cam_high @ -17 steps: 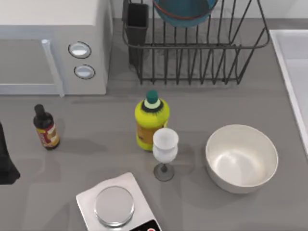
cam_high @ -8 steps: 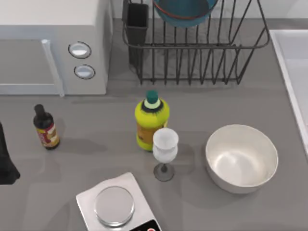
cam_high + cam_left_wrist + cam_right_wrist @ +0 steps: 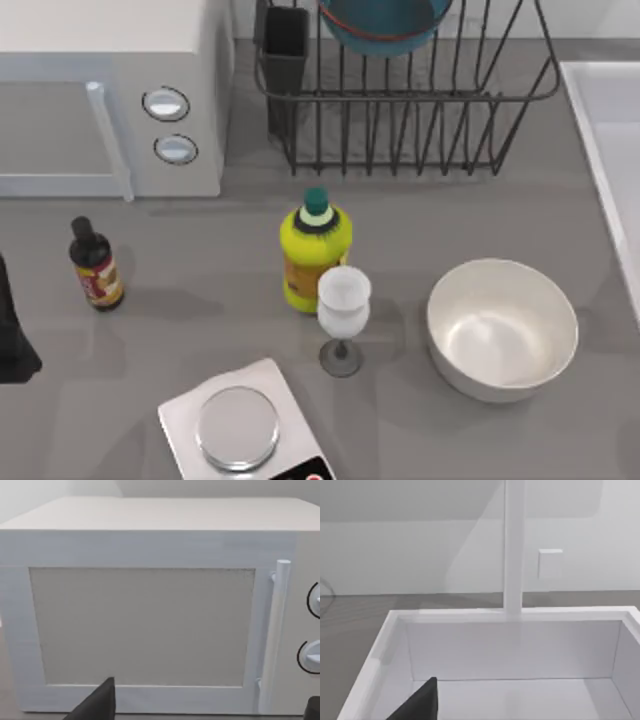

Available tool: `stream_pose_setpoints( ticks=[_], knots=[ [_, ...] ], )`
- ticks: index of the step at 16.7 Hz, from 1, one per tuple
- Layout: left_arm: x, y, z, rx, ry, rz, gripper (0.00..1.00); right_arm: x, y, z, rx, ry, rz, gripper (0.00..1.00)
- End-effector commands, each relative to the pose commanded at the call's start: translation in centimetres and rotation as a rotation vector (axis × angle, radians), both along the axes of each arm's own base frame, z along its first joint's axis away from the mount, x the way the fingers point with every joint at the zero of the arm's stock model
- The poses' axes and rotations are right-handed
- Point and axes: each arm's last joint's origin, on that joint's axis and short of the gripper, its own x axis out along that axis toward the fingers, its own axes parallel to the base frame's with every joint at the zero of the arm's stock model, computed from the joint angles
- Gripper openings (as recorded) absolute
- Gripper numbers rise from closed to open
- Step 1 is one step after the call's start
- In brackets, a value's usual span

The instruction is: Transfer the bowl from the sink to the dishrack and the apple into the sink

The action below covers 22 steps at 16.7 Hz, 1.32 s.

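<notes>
The teal-blue bowl with its orange-red line stands on edge inside the black wire dishrack at the back of the table. A strip of the white sink runs along the right edge, and its pale basin lies below my right gripper, which hangs open over it holding nothing, with one dark finger in sight. My left gripper is open and faces the microwave door, and part of that arm sits at the table's left edge. The apple is out of view.
A white microwave fills the back left. A yellow bottle, a wine glass and a pale white bowl stand mid-table. A small dark bottle stands at the left and a scale at the front. A black utensil cup is on the rack's corner.
</notes>
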Motion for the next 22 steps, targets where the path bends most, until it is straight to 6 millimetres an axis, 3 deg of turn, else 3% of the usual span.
stream_pose_setpoints(
  ticks=[5, 8, 11, 16, 22],
  knots=[
    [0.0, 0.0, 0.0, 0.000, 0.000, 0.000, 1.00, -2.4, 3.5, 6.5, -0.020, -0.029, 0.000, 1.00],
    [0.0, 0.0, 0.0, 0.000, 0.000, 0.000, 1.00, -5.6, 5.9, 10.0, -0.036, -0.079, -0.001, 1.00],
    [0.0, 0.0, 0.0, 0.000, 0.000, 0.000, 1.00, -9.7, 8.0, 11.7, -0.044, -0.129, 0.000, 1.00],
    [0.0, 0.0, 0.0, 0.000, 0.000, 0.000, 1.00, -14.5, 10.1, 10.0, -0.030, -0.128, 0.003, 1.00],
    [0.0, 0.0, 0.0, 0.000, 0.000, 0.000, 1.00, -15.9, 11.0, 6.7, -0.019, -0.052, 0.008, 1.00]
  ],
)
